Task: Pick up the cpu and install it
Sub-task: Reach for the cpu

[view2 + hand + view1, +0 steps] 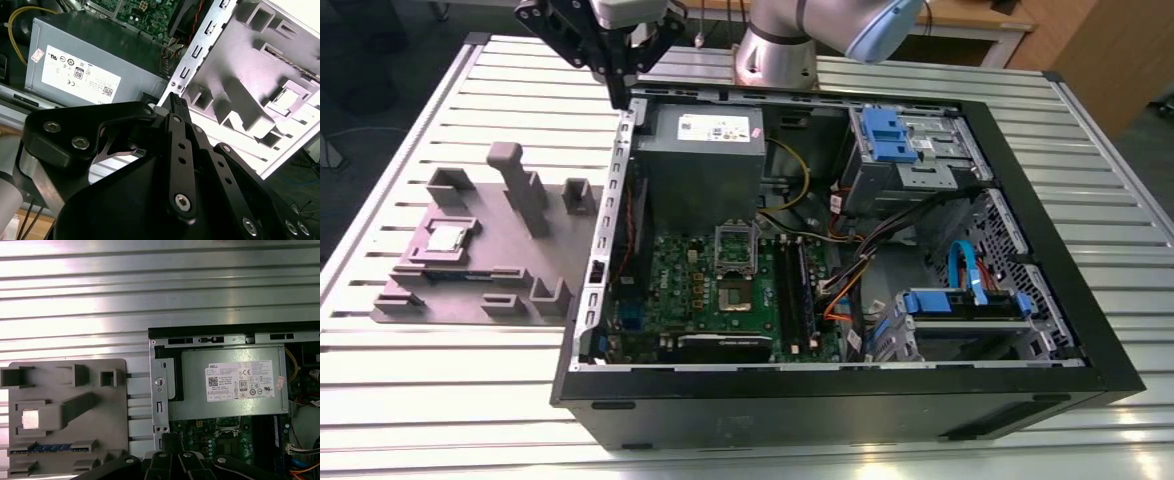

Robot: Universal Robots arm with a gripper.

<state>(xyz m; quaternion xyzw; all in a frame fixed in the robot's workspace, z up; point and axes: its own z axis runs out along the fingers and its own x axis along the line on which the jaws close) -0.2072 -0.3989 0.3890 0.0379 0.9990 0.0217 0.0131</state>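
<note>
Gleaming slatted table (440,400); cpu (448,237) on grey fixture (460,292)

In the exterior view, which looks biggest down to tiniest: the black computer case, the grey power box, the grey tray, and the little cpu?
1. computer case
2. grey tray
3. power box, which looks somewhat smaller than the tray
4. cpu, sitting in the tray, by far the smallest

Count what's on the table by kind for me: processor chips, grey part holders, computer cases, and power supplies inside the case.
cpu: 1
grey part holder: 1
computer case: 1
power supply: 1
Total: 4
</note>
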